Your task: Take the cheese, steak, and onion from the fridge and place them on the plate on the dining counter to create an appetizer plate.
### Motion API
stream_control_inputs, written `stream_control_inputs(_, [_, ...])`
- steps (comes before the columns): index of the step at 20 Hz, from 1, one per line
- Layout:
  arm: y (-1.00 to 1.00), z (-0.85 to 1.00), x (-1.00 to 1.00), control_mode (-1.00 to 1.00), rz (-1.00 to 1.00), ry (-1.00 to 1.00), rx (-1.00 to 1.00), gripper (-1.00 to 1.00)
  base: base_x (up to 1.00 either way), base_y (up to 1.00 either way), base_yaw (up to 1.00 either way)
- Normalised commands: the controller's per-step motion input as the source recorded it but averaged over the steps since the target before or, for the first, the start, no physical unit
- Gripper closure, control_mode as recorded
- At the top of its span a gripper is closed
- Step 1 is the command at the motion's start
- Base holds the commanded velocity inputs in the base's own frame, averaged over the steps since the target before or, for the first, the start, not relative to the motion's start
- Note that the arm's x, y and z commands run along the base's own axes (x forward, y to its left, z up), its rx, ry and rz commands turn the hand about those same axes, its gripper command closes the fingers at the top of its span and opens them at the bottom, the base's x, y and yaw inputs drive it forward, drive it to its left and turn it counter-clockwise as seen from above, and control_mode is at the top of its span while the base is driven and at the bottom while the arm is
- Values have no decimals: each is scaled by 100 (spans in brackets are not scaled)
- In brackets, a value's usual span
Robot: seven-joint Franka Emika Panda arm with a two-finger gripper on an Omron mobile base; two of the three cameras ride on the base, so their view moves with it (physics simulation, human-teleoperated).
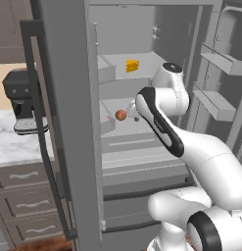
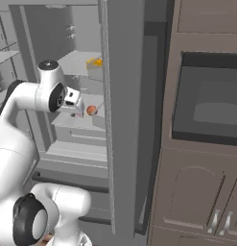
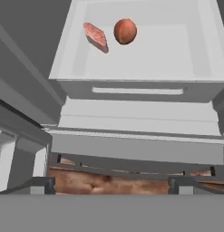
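Observation:
The fridge [image 1: 142, 152] stands open with my arm reaching into it. The yellow cheese [image 1: 132, 65] [image 2: 96, 61] rests on an upper shelf. One shelf lower lie the round reddish-brown onion [image 1: 121, 114] [image 2: 92, 110] [image 3: 125, 31] and, just left of it in the hand view, the pinkish steak [image 3: 95, 34]. My gripper [image 2: 77, 112] [image 3: 111, 185] is open and holds nothing. It hangs in front of that shelf, short of both foods and looking down on them. The plate and the dining counter are out of view.
The grey fridge door [image 1: 68, 122] with its long dark handle stands open on the left, the other door [image 2: 122, 115] on the right. Door shelves [image 1: 218, 103] jut out at the right. A coffee machine [image 1: 22, 103] sits on a marble worktop above drawers. A dark microwave [image 2: 208, 108] is built into the cabinets.

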Motion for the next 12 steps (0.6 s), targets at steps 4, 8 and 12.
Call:
stream_control_inputs(4, [0,-11,16,-100,3,0,0,-100,0,0,0])
stream_control_inputs(8, [0,-17,28,-100,0,-2,0,-100,0,0,0])
stream_control_inputs(12, [0,-39,37,-100,6,-1,0,-100,0,0,0])
